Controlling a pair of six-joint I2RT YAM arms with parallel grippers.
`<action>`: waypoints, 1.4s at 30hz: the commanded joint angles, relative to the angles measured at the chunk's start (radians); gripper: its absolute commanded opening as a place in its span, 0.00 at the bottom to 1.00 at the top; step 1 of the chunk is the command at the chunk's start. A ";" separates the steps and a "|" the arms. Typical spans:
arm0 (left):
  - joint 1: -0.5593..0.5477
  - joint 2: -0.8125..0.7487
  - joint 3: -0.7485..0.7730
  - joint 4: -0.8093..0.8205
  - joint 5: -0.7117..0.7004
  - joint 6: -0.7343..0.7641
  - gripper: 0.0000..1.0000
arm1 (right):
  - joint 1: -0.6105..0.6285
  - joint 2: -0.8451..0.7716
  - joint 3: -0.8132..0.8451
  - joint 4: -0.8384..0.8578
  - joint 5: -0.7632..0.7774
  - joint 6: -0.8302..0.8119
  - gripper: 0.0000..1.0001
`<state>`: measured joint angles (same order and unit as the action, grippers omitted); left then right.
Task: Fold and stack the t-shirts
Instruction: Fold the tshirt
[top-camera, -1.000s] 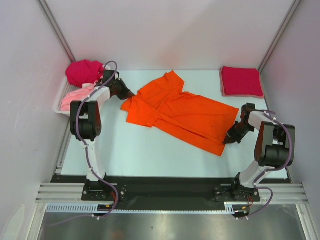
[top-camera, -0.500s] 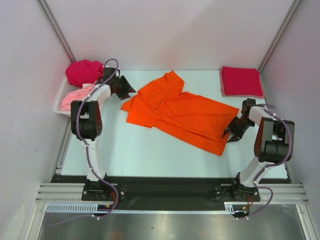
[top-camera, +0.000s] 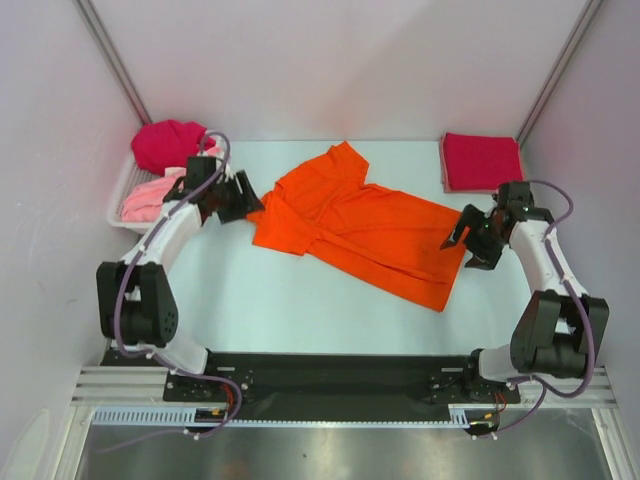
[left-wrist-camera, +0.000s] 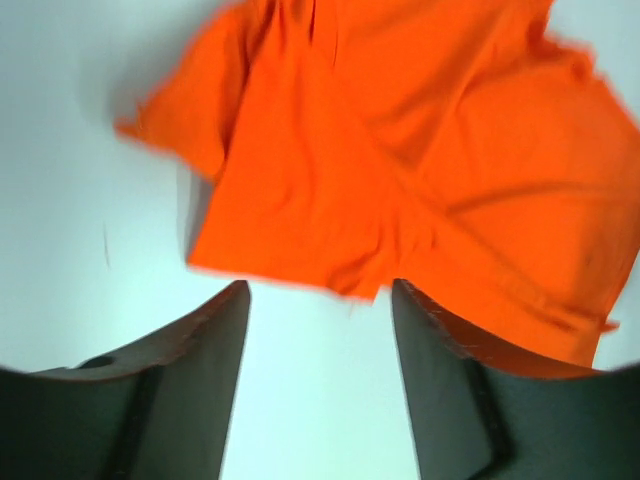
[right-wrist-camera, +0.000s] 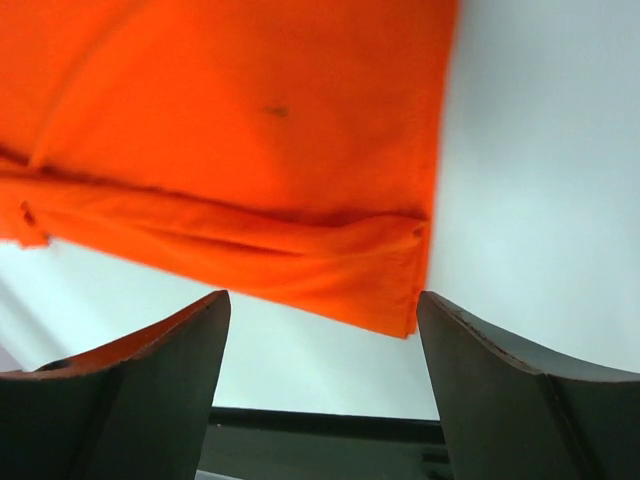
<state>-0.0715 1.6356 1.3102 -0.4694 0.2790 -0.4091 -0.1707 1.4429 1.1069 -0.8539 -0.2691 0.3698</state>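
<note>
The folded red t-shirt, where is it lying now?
In the top view, the folded red t-shirt lies at the far right corner of the table, right of the orange t-shirt and beyond the right gripper.

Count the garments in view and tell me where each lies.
4: orange t-shirt spread mid-table; folded crimson shirt far right; magenta bundle and pink garment in the left basket, which may hide more.

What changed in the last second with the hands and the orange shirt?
Both arms lifted. The left hand backed off the sleeve of the orange t-shirt; the right hand slid from the hem's near corner toward the far side. Both are open and empty. The t-shirt, folded red shirt and basket stayed put.
</note>
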 joint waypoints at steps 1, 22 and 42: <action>0.001 -0.086 -0.176 0.017 0.081 0.046 0.66 | 0.088 -0.081 -0.077 0.045 -0.120 -0.003 0.81; 0.133 0.161 -0.212 0.144 0.195 0.145 0.56 | 0.867 0.334 -0.058 0.921 -0.030 0.484 0.59; 0.118 0.288 -0.193 0.207 0.210 0.132 0.44 | 0.942 0.643 0.186 0.883 0.176 0.632 0.58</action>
<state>0.0597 1.8931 1.1263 -0.2638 0.4946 -0.2962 0.7872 2.0529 1.2667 0.0582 -0.1463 0.9836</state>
